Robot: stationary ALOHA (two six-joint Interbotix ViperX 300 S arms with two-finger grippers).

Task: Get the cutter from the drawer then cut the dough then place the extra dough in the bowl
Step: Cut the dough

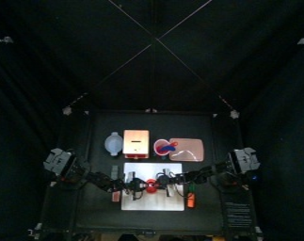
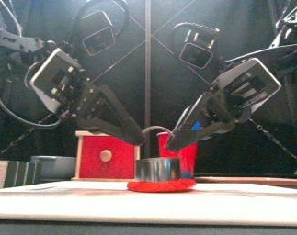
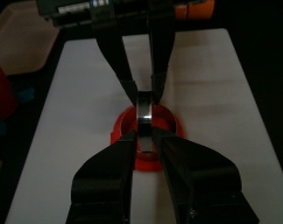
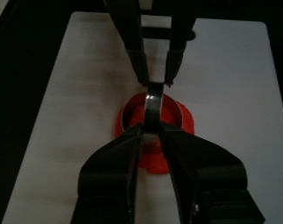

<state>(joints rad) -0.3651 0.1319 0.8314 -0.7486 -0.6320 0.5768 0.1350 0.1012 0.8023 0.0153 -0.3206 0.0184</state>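
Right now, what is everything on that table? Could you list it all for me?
cutting board: one, white, front middle of the table.
dough: one disc, red, on the board.
cutter: one, metal, round, standing on the dough.
wooden box: one, pale with a red drawer front, behind the board.
bowl: one, blue-grey, left of the box.
tray: one, pink, right of the box.
cup: one, red, just left of the tray; its contents are too small to tell.
left gripper: one, black, closed on the cutter from the left.
right gripper: one, black, closed on the cutter from the right.
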